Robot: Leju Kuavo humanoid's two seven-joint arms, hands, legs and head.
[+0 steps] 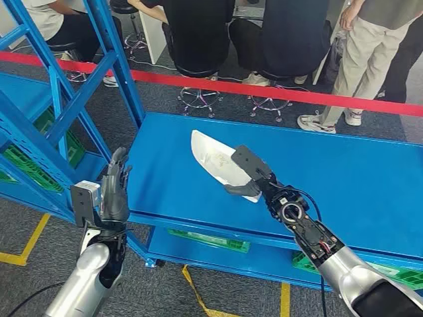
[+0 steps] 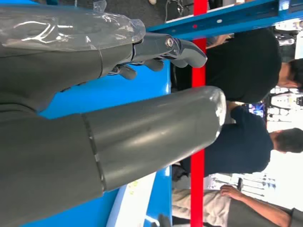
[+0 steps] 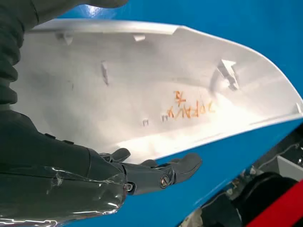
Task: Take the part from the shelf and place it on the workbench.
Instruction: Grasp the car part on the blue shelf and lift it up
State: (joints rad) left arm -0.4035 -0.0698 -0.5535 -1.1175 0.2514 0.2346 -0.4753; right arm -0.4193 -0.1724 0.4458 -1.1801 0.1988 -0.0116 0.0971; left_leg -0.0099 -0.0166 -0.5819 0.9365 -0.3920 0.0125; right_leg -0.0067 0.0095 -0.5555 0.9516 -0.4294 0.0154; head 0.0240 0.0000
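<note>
The near end of the white part (image 1: 214, 160) was covered by the right hand (image 1: 248, 177) in the head view, so how the fingers met it there could not be made out. In the right wrist view the part (image 3: 150, 90) ran out of the picture behind the ribbed wrist cover, and orange handwriting on its inner face was too loose to read. The right hand (image 3: 107, 165) had its dark fingers (image 3: 178, 166) stretched along one long edge of the shell; whether they actually clamped it or merely lay against it could not be told.

The part lay on the blue tabletop (image 1: 349, 178), in its left half, between the far and near edges. Its long axis ran on a diagonal, from an end toward the far left corner to an end toward the near edge under the hand. Its hollow side faced up.

The left hand (image 1: 115, 191) hung beside the tabletop's left end, near the blue shelf frame (image 1: 59, 99), fingers apart and holding nothing. People (image 1: 279, 33) sat beyond a red barrier tape (image 1: 299, 94).
</note>
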